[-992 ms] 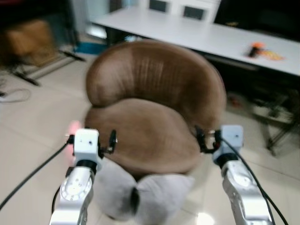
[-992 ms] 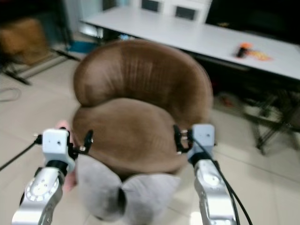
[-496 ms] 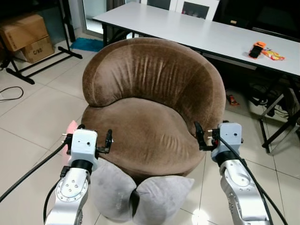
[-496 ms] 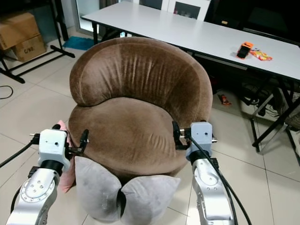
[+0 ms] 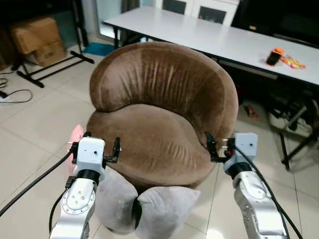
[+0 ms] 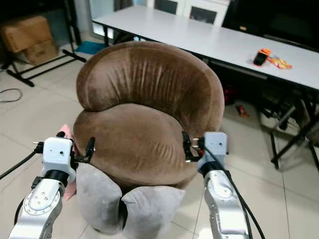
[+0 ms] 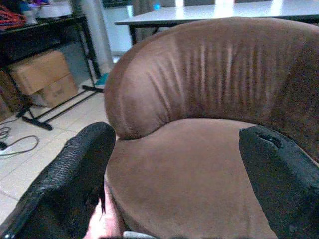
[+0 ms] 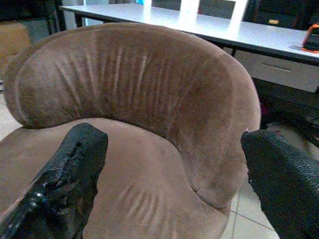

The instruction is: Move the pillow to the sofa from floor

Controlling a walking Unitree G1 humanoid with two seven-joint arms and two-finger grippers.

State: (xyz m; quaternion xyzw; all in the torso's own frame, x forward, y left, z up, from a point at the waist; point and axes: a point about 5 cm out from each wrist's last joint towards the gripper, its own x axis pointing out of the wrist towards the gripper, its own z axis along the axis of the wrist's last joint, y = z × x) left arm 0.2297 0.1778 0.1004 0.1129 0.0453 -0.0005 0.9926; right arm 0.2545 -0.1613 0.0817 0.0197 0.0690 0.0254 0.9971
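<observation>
Both grippers [image 5: 102, 147] [image 5: 218, 148] raised — (fingers apart)

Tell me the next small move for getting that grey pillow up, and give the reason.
Probably lower both arms toward the grey pillow. It lies on the floor against the front of the brown sofa, below the grippers. The left gripper and right gripper hang open at seat height, one on each side, holding nothing.

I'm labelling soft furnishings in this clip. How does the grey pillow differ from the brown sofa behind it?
The pillow is pale grey; the sofa is brown. The pillow is much smaller and lies on the tiled floor against the sofa's front, while the sofa stands with a tall curved back. The pillow is pinched into two lobes; the sofa's seat is one broad round cushion. Both look soft and plush.
</observation>
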